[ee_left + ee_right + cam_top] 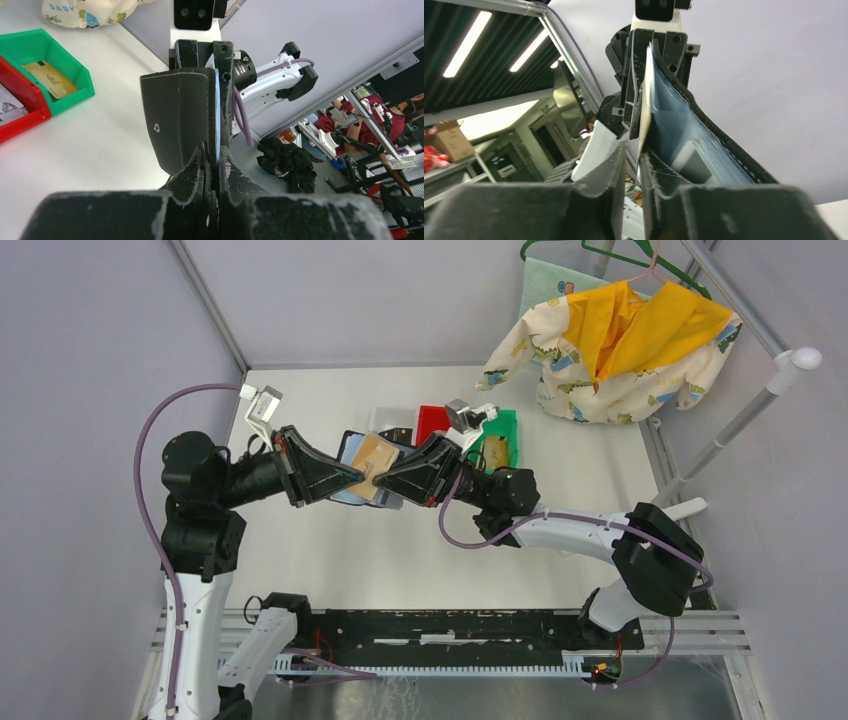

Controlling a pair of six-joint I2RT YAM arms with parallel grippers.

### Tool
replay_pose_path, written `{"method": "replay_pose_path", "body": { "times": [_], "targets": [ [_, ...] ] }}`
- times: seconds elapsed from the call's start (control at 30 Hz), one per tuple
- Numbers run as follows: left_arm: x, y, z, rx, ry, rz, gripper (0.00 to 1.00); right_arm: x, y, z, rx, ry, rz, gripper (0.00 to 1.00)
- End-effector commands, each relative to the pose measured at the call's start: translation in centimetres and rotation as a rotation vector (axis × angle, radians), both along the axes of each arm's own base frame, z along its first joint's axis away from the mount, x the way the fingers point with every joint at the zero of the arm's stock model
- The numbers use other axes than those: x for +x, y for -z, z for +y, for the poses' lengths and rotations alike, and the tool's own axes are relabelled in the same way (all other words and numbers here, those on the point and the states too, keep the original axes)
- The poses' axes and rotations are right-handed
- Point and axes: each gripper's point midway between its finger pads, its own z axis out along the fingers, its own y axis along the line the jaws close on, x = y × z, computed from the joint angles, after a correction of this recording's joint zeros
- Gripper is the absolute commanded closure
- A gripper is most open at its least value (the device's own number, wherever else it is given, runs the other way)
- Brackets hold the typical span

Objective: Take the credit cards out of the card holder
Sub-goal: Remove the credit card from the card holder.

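Left hand (214, 161) on black card holder (177, 120)

The card holder (347, 452) is black outside with pale stitching and light blue-grey inside; the card (375, 462) is tan. Near the desk's far edge are a white bin (385, 419), a red bin (430, 423) and a green bin (510, 425). At the far right corner, the garment (600, 390) is cream with small blue-green prints and yellow lining. The desk (400, 560) is white.

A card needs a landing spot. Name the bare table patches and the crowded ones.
Bare: the white tabletop just beyond the black near rail; the strip right of the green plastic bin. Crowded: mid-back, where the left claw grips the black folding card holder and the right claw the tan plastic card.
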Motion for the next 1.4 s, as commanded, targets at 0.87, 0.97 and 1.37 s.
{"method": "replay_pose_path", "body": {
  "times": [0.87,0.97,1.37],
  "targets": [
    [-1.9,-2.2,-0.1,-0.013,0.048,-0.07,0.8,-0.6,1.0,-1.4,-0.009,0.022,-0.01,1.0],
    [-1.9,-2.0,-0.1,-0.011,0.048,-0.076,0.93,-0.6,0.8,-1.3,-0.008,0.021,-0.013,1.0],
    [-1.9,-2.4,-0.1,-0.015,0.042,-0.072,0.98,-1.0,0.7,-3.6,0.069,0.033,-0.005,0.71]
  ]
}}
